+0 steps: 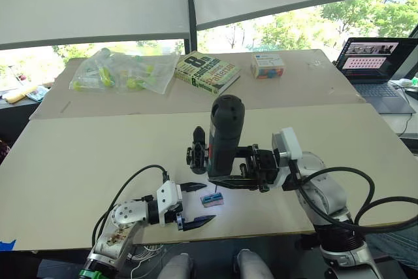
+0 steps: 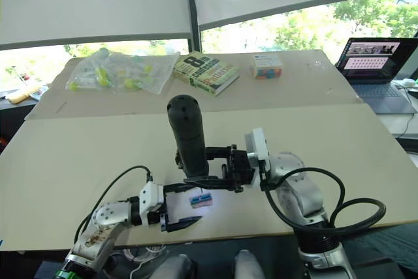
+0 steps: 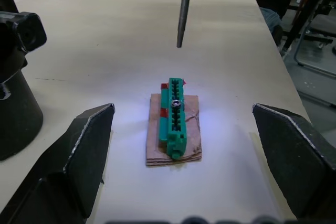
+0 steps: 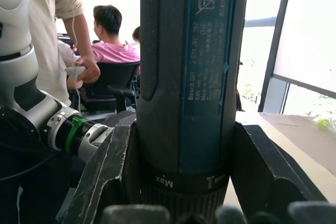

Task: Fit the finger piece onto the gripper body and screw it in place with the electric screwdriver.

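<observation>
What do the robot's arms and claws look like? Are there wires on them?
Both arms are silver-white with rounded joints. Each ends in a white block carrying two pointed black fingers: the left gripper and the right gripper. Thick black cables loop beside each arm, and the left arm has a green ring near its base.

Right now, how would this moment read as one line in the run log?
right gripper: shut on electric screwdriver, upright | bit: above green screw holder | left gripper: open beside holder | gripper body: on table
</observation>
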`<state>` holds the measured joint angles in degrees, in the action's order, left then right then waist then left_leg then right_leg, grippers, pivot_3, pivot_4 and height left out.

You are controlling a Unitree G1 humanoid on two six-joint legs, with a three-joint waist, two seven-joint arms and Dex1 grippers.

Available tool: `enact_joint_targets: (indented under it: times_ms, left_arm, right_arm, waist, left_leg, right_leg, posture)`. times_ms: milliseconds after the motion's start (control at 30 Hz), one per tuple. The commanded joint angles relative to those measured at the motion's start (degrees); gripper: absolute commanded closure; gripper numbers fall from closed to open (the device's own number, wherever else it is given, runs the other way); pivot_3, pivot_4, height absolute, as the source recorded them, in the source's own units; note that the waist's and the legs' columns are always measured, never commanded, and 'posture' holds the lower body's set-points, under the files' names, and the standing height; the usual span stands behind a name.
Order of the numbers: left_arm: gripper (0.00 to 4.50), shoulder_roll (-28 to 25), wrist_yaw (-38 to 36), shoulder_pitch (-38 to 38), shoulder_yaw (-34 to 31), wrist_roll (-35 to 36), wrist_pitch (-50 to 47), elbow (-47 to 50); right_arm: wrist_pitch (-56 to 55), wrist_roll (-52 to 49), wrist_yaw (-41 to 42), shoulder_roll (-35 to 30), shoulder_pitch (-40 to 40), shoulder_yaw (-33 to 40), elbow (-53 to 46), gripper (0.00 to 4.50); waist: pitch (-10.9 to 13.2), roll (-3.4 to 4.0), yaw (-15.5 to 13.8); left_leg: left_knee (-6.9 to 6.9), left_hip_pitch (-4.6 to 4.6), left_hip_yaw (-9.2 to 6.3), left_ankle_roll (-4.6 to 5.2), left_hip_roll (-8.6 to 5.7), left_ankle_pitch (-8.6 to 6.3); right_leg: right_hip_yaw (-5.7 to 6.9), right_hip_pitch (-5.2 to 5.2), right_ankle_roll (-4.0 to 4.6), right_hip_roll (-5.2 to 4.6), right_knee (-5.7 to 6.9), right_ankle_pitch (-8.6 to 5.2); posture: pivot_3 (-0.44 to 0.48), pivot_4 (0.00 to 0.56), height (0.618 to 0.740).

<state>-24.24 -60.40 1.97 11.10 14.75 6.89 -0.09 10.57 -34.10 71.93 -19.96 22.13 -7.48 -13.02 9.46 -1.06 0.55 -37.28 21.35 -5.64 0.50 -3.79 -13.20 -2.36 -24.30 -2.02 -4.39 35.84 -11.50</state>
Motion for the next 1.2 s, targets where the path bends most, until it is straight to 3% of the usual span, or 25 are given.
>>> enact_joint_targets:
  times_ms: [33, 1200]
  left_arm:
    - [0.07, 0.7, 1.2, 0.2, 0.7, -0.5, 0.2, 0.4]
    - [0.07, 0.6, 1.4, 0.4, 1.6, -0.2, -3.8, 1.7]
  right_arm:
    - [-2.3, 0.4, -0.7, 0.9, 2.1, 0.1, -0.5, 2.55]
    - [-1.1, 0.9, -1.1, 2.0, 3.0, -2.3, 2.4, 2.55]
  waist:
    - [0.0, 0.0, 0.1]
    - [0.0, 0.0, 0.1]
  left_leg:
    - [0.0, 0.0, 0.0, 0.0, 0.0, 0.0]
    - [0.01, 0.0, 0.0, 0.0, -0.01, 0.0]
  right_leg:
    - [0.0, 0.0, 0.0, 0.0, 0.0, 0.0]
    - [-0.01, 0.0, -0.01, -0.01, 0.0, -0.01]
  posture:
    - [0.0, 0.15, 0.74]
    - [0.0, 0.15, 0.74]
